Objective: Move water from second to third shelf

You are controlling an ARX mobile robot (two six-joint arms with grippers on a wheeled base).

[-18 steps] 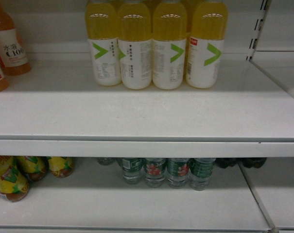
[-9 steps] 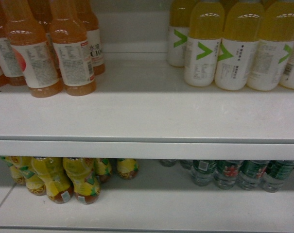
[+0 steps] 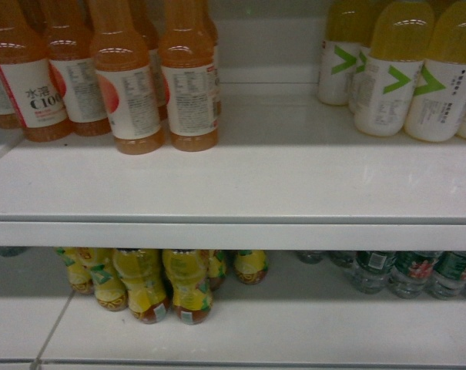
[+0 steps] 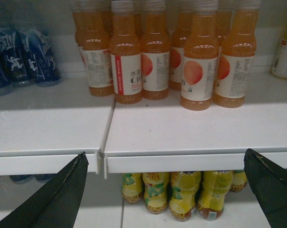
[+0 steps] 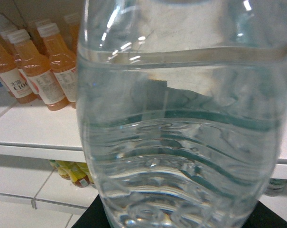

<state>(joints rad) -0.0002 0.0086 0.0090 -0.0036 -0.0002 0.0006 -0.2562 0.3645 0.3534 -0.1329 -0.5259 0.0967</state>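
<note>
**Water bottle fills the right wrist cam, nothing of it in the head view**

So the head camera only gives you shelves. On the upper shelf there's a bunch of orange drink bottles on the left and yellow drink bottles with white labels and green chevrons on the right, with bare shelf between them. Below that, yellow-labelled bottles sit left of center and green-labelled water bottles are lined up at the far right. No arm or gripper shows there at all.

The right wrist cam is a totally different story: the water bottle takes up nearly the whole frame, clear ribbed plastic, waterline visible near the top. A dark bit of the right gripper peeks out at the bottom on both sides, directly under the bottle's lower end, so the bottle sits right between them and the jaws look clamped on it. Orange bottles show behind it on the left.

The left wrist cam has stuff neither other view shows: blue-labelled bottles at the far left of the upper shelf, beside a seam in the shelf. The left gripper has its two dark fingers spread wide apart with nothing between them.
</note>
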